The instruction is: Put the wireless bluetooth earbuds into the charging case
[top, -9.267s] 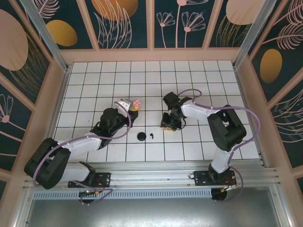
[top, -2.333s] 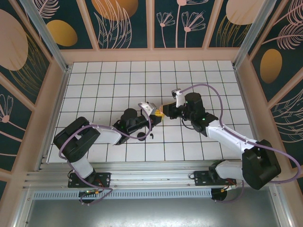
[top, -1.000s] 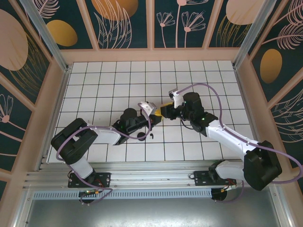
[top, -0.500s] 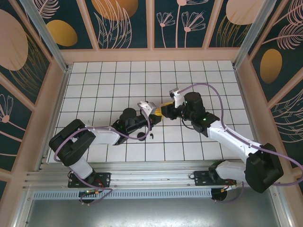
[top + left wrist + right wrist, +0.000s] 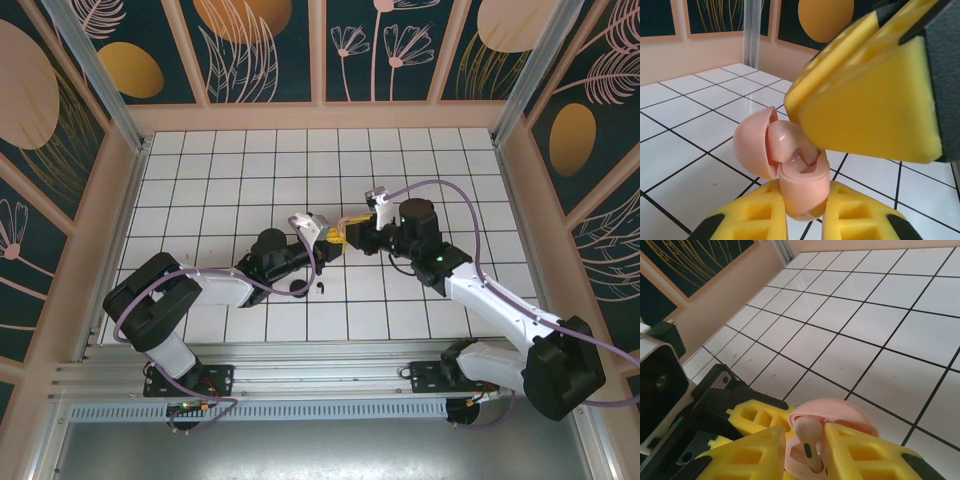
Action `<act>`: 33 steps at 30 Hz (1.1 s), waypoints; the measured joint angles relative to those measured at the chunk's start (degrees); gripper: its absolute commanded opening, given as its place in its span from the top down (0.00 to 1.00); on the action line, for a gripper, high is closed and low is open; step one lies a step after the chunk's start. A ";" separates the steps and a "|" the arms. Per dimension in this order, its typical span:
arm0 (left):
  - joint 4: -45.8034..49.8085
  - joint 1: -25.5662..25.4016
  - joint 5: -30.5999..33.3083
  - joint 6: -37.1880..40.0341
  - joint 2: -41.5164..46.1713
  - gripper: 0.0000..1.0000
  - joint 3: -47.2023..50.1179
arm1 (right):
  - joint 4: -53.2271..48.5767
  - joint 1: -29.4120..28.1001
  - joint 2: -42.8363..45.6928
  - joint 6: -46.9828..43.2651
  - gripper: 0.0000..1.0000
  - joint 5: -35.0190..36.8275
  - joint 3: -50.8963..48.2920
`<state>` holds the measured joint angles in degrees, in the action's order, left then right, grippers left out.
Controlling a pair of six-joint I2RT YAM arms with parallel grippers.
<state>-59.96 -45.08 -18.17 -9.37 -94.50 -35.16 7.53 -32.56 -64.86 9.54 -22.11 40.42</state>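
An open pink charging case (image 5: 800, 186) is gripped tight by the left claw (image 5: 805, 220) over the white tiled desk (image 5: 685, 135). Its lid (image 5: 751, 147) is tipped back. A pale pink earbud (image 5: 807, 436) is pinched by the right claw (image 5: 805, 446) and is held just inside the open case. The two claws are met tip to tip near the middle of the desk. A black earbud (image 5: 320, 288) can be seen lying on the desk, just beside a round black disc (image 5: 298, 288).

Glossy smooth pink plastic case (image 5: 800, 187) and earbud (image 5: 807, 432); matt yellow foam-like fingers (image 5: 747, 222); shiny white tiled table (image 5: 685, 165)
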 measured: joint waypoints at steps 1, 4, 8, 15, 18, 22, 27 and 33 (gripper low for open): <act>-0.02 0.00 0.07 -0.11 0.02 0.93 0.02 | 0.02 0.00 0.02 -0.02 0.73 -0.35 -0.09; -0.35 0.02 0.44 -0.31 0.13 0.93 0.02 | -0.02 0.00 0.11 -0.04 0.75 -1.36 -0.39; -0.31 0.07 0.39 -0.33 0.59 0.93 0.13 | -0.04 0.35 0.98 -0.02 0.78 -1.79 -0.92; -0.39 0.07 0.42 -0.31 1.01 0.93 0.13 | -0.02 0.66 2.14 0.04 0.83 -2.05 -1.62; -0.46 0.07 0.61 -0.31 1.16 0.93 0.13 | -0.04 0.66 2.38 0.20 0.85 -2.47 -1.73; -0.55 0.07 0.70 -0.20 1.73 0.93 0.13 | -0.52 0.66 2.84 0.42 0.85 -3.34 -2.45; 0.35 0.07 1.07 1.51 2.19 0.93 0.11 | -1.62 1.22 3.72 1.51 0.76 -3.61 -2.71; 3.91 0.07 2.16 5.62 3.98 0.93 0.11 | -5.90 4.55 4.52 3.45 0.72 -5.49 -0.76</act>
<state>-56.05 -45.01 -16.01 -3.75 -90.52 -35.05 1.63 -28.01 -60.34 12.99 -27.59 39.66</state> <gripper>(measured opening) 0.150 0.275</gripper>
